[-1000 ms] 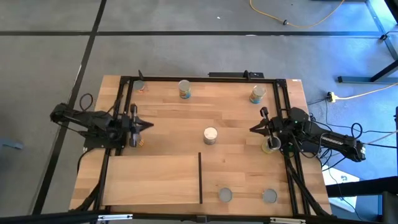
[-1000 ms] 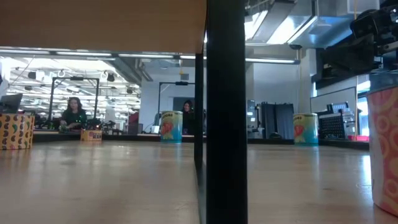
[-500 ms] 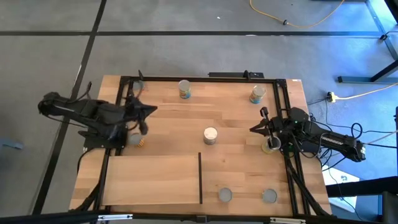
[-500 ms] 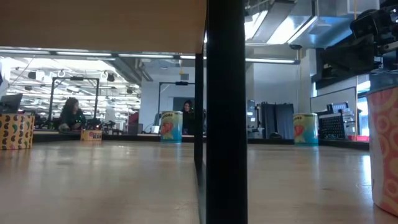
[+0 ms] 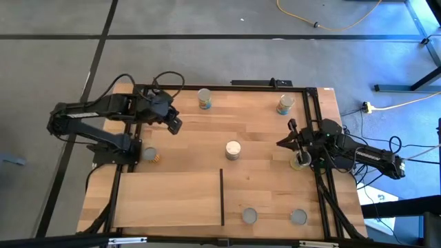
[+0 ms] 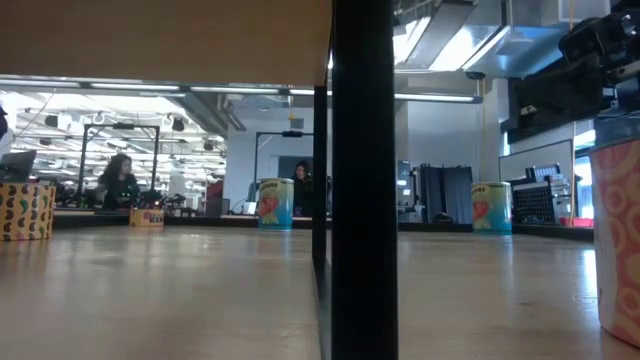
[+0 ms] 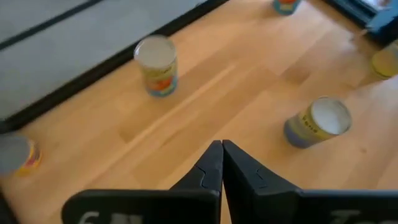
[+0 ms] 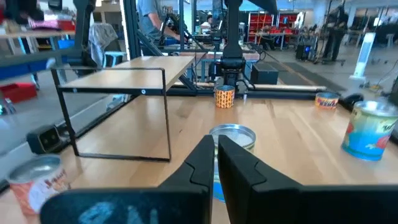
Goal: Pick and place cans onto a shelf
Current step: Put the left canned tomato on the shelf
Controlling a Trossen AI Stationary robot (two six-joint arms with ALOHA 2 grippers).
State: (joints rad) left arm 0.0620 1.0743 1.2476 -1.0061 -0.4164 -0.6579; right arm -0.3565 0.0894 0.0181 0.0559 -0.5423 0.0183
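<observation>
Pale-wood shelf (image 5: 169,196) bare overhead; left tool (image 7: 221,163) pinched together, empty; right tool (image 8: 214,163) seemingly together too.

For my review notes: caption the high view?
Left gripper shut above the tabletop; right gripper idle among scattered cans.

Cans (image 5: 233,149) upright, scattered over tabletop, well apart; pale-wood shelf (image 5: 169,196) bare, black strip edge.
</observation>
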